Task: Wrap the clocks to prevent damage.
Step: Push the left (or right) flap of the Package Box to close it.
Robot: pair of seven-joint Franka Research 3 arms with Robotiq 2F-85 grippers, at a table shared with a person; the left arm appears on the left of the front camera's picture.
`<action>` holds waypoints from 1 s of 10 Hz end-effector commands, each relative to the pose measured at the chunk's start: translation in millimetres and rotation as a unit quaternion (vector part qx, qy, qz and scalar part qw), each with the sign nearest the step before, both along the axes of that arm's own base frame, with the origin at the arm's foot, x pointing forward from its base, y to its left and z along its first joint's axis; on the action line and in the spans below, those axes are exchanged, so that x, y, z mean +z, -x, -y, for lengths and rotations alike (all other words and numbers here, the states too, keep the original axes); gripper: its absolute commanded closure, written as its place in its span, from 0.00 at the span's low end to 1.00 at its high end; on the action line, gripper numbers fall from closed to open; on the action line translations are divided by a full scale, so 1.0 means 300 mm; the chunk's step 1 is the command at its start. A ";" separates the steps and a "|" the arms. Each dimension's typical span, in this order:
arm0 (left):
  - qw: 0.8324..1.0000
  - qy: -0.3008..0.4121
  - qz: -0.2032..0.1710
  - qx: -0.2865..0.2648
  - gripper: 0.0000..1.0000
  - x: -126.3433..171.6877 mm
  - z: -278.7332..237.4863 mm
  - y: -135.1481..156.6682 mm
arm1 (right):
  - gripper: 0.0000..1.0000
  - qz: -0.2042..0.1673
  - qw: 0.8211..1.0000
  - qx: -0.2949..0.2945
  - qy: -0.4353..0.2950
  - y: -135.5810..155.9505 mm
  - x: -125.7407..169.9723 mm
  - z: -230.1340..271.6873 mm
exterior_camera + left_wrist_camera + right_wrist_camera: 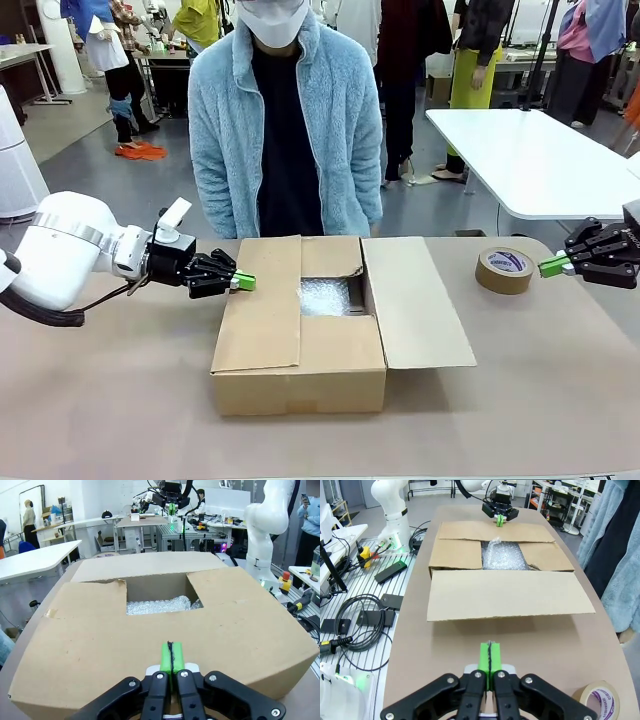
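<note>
The clocks show as a bubble-wrapped bundle [325,296] lying inside the brown cardboard box [300,375] at the table's middle, seen through the gap between the flaps. The same bundle [159,605] appears in the left wrist view and again [505,556] in the right wrist view. My left gripper [244,282] is shut, its green tips resting at the left flap's edge; its pads [170,658] lie over the flap. My right gripper [552,266] is shut and holds nothing, hovering just right of the tape roll; its pads [489,659] point toward the box's opened right flap.
A brown tape roll [504,269] lies on the table right of the box, also at the right wrist view's bottom corner [600,700]. A person in a light blue fleece [285,130] stands at the far edge behind the box. The right flap [415,300] lies spread outward.
</note>
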State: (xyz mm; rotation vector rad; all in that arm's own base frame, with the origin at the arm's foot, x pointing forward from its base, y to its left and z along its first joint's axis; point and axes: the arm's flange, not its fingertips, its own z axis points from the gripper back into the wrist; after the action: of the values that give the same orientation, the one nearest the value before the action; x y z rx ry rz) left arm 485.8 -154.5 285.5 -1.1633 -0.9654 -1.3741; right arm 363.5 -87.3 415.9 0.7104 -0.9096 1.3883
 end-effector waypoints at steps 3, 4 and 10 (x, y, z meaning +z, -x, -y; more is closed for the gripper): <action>1.000 -0.001 -0.002 0.006 1.00 -0.010 0.014 -0.001 | 0.99 -0.055 0.998 -0.007 -0.022 -0.078 -0.138 0.004; 1.000 -0.001 -0.002 0.006 1.00 -0.010 0.014 -0.001 | 0.99 -0.056 0.998 -0.005 -0.033 -0.112 -0.198 -0.005; 1.000 -0.001 -0.002 0.006 1.00 -0.010 0.014 -0.001 | 0.99 -0.063 0.996 0.017 -0.066 -0.224 -0.412 -0.119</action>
State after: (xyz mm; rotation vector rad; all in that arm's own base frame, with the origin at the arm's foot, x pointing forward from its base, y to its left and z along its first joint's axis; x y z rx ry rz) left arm 485.7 -154.6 285.3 -1.1636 -0.9651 -1.3739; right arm 426.6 -56.8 299.8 0.9132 -0.8764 1.2980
